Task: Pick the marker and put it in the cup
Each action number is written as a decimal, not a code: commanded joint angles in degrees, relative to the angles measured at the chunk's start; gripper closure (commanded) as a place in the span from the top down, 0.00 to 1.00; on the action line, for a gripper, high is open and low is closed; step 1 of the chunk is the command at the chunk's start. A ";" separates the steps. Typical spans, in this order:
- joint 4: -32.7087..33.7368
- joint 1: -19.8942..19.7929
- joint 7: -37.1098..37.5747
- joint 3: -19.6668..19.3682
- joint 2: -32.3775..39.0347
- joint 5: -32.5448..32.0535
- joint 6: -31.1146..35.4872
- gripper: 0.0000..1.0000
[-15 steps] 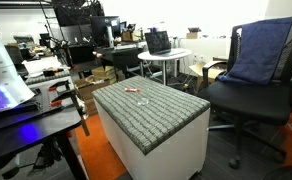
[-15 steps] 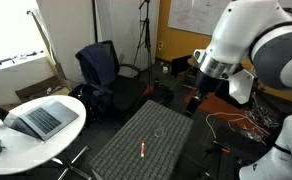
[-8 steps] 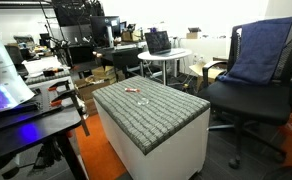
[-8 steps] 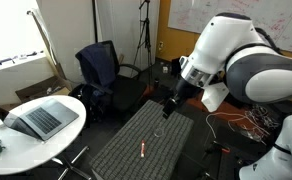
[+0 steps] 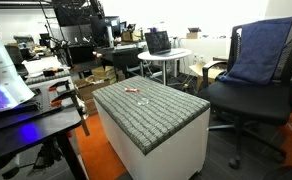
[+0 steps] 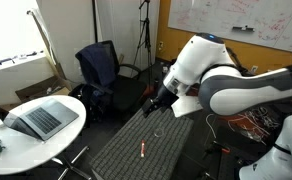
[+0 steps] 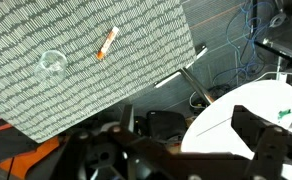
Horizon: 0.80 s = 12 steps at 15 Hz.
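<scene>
Red marker (image 6: 142, 148) lies flat on the grey woven top of the table (image 6: 121, 160), well apart from the gripper (image 6: 151, 106), which hangs in the air over the table's far end in that exterior view. The cup (image 6: 158, 131) stands upright on the same top, near the marker but not touching it, and sits roughly between the marker and the gripper.

In the wrist view the marker (image 7: 107, 42) shows its red body with a pale end, lying at a slant. The cup (image 7: 53, 64) stands beside it to the left, and a strip of the table (image 7: 136, 80) is bare between them. Both are high in that view, far from the gripper (image 7: 186, 125), whose dark fingers (image 7: 127, 118) enter from the bottom edge. The jaws stand spread wide with nothing between them.

In an exterior view the marker (image 5: 132, 91) and the cup (image 5: 142, 100) are small marks near the table's (image 5: 161, 125) middle.
</scene>
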 commanded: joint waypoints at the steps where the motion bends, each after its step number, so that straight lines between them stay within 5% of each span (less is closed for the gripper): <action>1: 3.01 -1.24 5.55 0.68 6.56 -1.26 4.63 1.00; 12: 3.79 -0.16 10.78 -3.19 18.47 -6.80 17.09 1.00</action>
